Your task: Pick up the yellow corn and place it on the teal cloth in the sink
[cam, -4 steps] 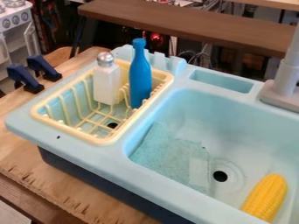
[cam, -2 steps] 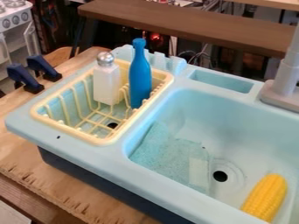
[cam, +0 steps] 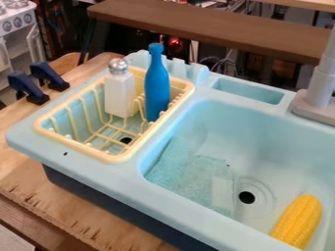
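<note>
Jaws: can't tell how far open, or whether they have hold of anything. Landmark for all places: the cream wire dish rack point(cam: 108, 157).

Nearest: wooden table point(cam: 72, 211), running out on the near side of the rack, rough front edge. Toy sink unit point(cam: 98, 172) sits on it, light blue top over a dark base, rack set into its left part.

Right of the rack, in the big basin point(cam: 275, 120):
- yellow toy corn cob point(cam: 298, 223) – farthest from the rack, lying on the basin floor, rounded end angled away from the camera.
- round drain point(cam: 247, 197) between cob and rack, dark hole.
- teal speckled cloth point(cam: 186, 169) spread on the rack side of the drain, pale tag point(cam: 223, 190) at the end near the drain.

In the rack, toward its far end: white shaker point(cam: 120, 98) with silver cap, upright; blue toy bottle point(cam: 157, 88), upright, just right of the shaker.

Beyond, right of the rack: shallow rectangular recess point(cam: 249, 90), then grey faucet point(cam: 317, 93). Left of the rack: two dark blue clamps point(cam: 36, 82) on the table. Well behind the rack – brown board point(cam: 209, 29), and a white toy stove point(cam: 16, 19) off to the left.
</note>
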Tool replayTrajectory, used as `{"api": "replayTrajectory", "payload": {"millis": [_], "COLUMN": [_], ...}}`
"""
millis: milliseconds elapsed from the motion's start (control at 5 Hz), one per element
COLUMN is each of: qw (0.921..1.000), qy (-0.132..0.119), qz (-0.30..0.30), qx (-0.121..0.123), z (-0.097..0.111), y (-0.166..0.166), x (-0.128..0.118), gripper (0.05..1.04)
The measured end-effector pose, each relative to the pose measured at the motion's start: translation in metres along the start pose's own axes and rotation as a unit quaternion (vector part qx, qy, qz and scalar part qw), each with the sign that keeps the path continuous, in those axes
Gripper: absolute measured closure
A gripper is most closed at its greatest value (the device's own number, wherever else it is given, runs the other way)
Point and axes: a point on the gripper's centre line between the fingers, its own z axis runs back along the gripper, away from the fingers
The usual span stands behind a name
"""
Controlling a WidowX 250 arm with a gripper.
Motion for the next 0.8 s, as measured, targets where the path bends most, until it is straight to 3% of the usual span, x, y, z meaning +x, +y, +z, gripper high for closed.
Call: {"api": "replayTrajectory", "payload": {"millis": [200,400,800], "qw": [0.9997,0.9988,0.9960], "qy": [-0.016,-0.010,0.010], "qz": [0.015,0.010,-0.037], "qx": [-0.014,-0.046,-0.081], "z": [-0.016,-0.041,-0.073], "y": [-0.021,-0.052,-0.100], "x": [0.001,-0.004,-0.008], "gripper": [0.077,0.077,0.077]}}
